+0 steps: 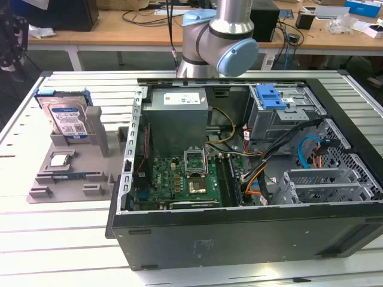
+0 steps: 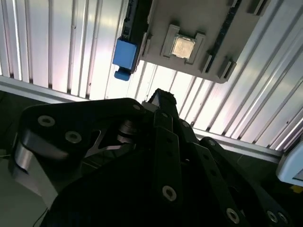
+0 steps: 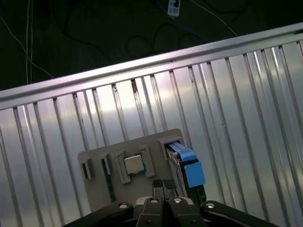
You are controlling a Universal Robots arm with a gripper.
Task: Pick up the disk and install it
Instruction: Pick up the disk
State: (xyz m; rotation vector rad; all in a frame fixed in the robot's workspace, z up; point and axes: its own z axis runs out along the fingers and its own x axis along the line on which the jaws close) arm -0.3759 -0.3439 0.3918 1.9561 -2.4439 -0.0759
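Gripper [image 3: 163, 185] closed, empty, over grey holder [image 3: 92, 189]; disk [image 3: 188, 166] stands on edge in holder, just off gripper's side.

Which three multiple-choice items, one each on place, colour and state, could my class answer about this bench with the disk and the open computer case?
1. The disk, a flat rectangular silver metal hard drive, stands: A) on the grey plastic holder, at the exterior view's left of the black metal computer case; B) inside that case; C) on a chair.
2. The plastic bracket framing it is: A) red; B) blue; C) yellow.
3. The case is: A) shut by a panel; B) open, green circuit board showing; C) upside down.
Answers: 1 A, it leans upright on the holder; 2 B, blue edges frame the drive; 3 B, its inside is bare to view.
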